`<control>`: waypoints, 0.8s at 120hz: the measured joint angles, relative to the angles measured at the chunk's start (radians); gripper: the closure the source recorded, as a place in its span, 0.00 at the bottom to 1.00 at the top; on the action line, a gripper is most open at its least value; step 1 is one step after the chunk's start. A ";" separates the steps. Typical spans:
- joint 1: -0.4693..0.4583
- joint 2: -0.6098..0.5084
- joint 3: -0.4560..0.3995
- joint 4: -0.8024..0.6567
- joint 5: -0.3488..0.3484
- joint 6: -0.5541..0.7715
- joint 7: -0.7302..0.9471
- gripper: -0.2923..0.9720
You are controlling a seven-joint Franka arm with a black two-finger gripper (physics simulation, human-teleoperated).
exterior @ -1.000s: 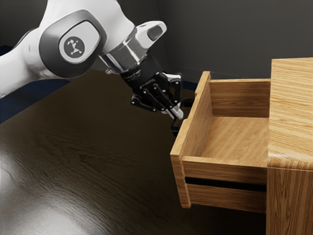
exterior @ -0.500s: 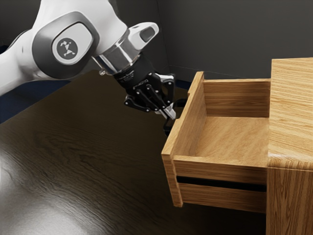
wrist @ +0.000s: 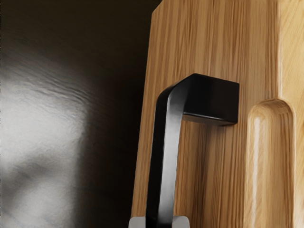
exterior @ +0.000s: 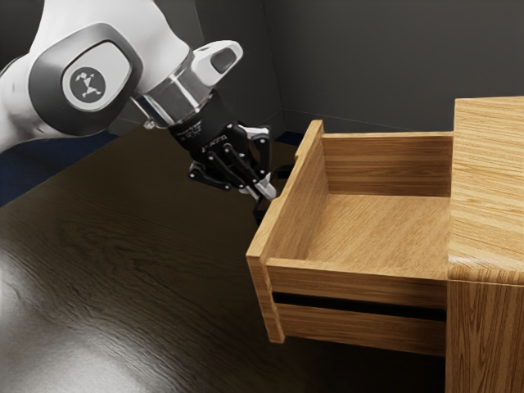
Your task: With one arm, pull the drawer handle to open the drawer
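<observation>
A light wooden drawer stands pulled far out of its cabinet toward the exterior view's left, its inside empty. On the drawer front sits a black bar handle, seen close up in the wrist view. My black gripper is at the outer face of the drawer front, shut on that handle; the handle itself is hidden behind the front panel in the exterior view. The white arm comes in from the upper left.
A dark wooden tabletop spreads under the arm and in front of the drawer. Along the open drawer's side runs a dark groove. Dark walls close the scene behind.
My gripper has moved toward the exterior view's left with the handle in it, and the drawer has slid further out of the cabinet.
</observation>
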 joint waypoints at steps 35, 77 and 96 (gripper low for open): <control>-0.003 -0.025 0.016 -0.026 0.009 0.000 0.000 0.85; -0.002 -0.064 0.039 -0.065 0.025 0.005 -0.001 0.85; -0.003 -0.071 0.056 -0.068 0.031 0.006 -0.002 0.85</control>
